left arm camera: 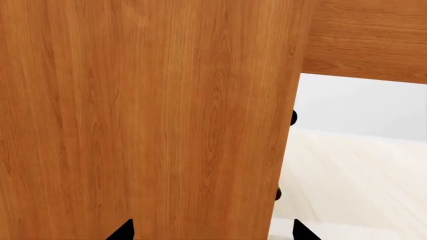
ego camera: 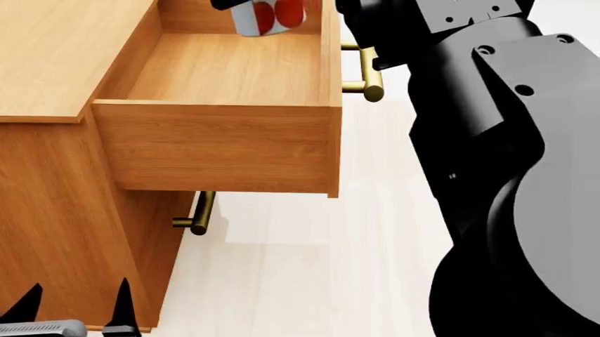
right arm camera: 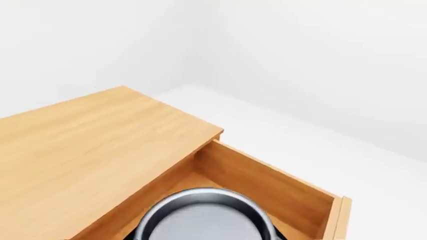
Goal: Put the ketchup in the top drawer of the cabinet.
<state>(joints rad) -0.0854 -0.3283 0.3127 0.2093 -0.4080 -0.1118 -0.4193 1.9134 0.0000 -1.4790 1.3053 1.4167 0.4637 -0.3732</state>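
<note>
The ketchup (ego camera: 267, 17), a can with a red label, hangs over the far end of the open top drawer (ego camera: 216, 144), above its floor. My right gripper (ego camera: 270, 4) is shut on it, and only a black finger shows beside the can at the frame's edge. In the right wrist view the can's silver lid (right arm camera: 203, 217) fills the foreground above the drawer (right arm camera: 267, 185). My left gripper (ego camera: 75, 305) is open and empty, low beside the cabinet (ego camera: 56, 56). The left wrist view shows its two black fingertips (left arm camera: 123, 230) against the cabinet's wooden side (left arm camera: 147, 115).
The drawer's brass handle (ego camera: 361, 70) sticks out next to my right arm (ego camera: 487, 105). The lower drawer's brass handle (ego camera: 197, 214) projects under the open drawer. Pale floor (ego camera: 300, 267) lies in front of the cabinet. A white wall (right arm camera: 300, 60) stands behind.
</note>
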